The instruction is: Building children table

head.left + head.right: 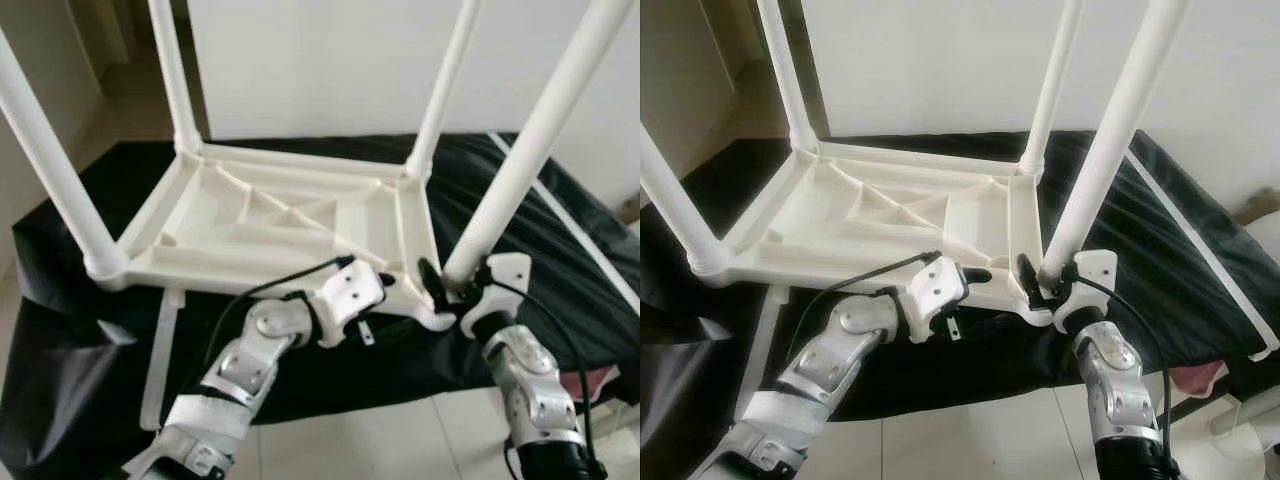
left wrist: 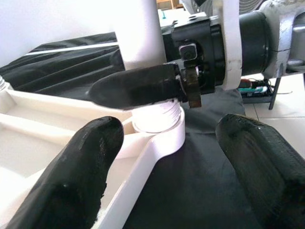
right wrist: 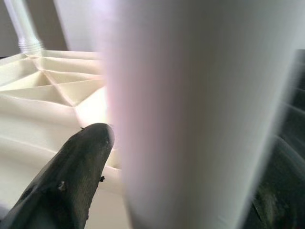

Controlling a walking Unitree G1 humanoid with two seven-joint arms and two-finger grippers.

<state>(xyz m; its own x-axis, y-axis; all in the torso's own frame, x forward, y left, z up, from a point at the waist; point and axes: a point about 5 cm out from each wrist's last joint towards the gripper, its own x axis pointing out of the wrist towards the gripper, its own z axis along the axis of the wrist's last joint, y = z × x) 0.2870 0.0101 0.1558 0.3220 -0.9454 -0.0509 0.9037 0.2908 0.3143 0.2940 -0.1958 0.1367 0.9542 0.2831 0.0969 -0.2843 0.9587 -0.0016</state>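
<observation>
A white plastic children's table (image 1: 280, 225) lies upside down on a surface draped in black cloth (image 1: 520, 230), its ribbed underside facing up and four white legs standing upward from its corners. The right gripper (image 1: 1048, 283) is at the near right corner of the upturned table, its fingers open around the base of the near right leg (image 1: 520, 160), just above the threaded socket (image 2: 157, 117). The left gripper (image 2: 167, 157) sits at the table's near edge beside that same corner, its fingers (image 2: 71, 176) spread apart and holding nothing. A white strip (image 1: 160, 350) lies on the cloth below the near left corner.
</observation>
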